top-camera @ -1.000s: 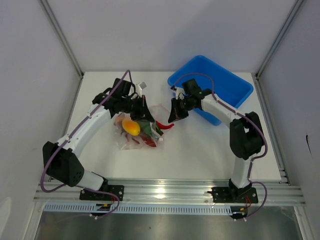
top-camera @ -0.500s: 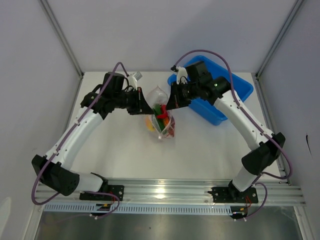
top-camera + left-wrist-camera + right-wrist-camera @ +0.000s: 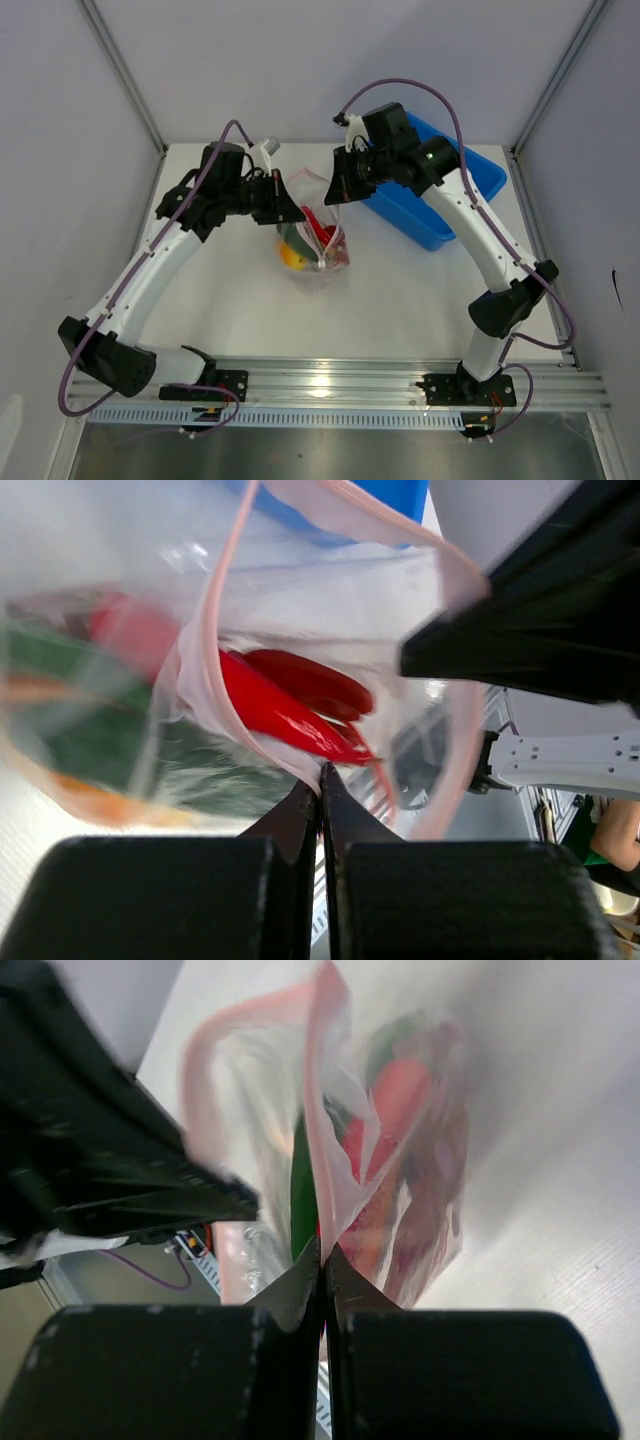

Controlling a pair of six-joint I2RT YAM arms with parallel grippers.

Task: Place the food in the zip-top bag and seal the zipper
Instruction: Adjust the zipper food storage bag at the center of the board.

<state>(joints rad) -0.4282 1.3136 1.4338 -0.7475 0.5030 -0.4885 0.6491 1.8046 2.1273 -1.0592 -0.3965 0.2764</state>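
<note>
Hanging between your two arms, the bag [image 3: 318,250] is held up over the middle of the table [image 3: 400,300] with its mouth gaping. Your left gripper [image 3: 298,213] has its fingers pressed together on the pink zipper [image 3: 210,620] at the bag's left side, and the left wrist view shows the strip nipped right at the fingertips. Your right gripper [image 3: 337,196] pinches the opposite side of the rim the same way, jaws tight on the plastic. The food [image 3: 318,235] lies inside at the bottom: red chilies [image 3: 300,695] uppermost, a green pepper [image 3: 288,234] beside them, and a yellow-orange fruit [image 3: 291,257] lowest on the left. The zipper loops apart between the two grips, unsealed. You cannot tell whether the bag's bottom touches the table. A blue bin [image 3: 470,185] stands near the bag, under your right arm.
</note>
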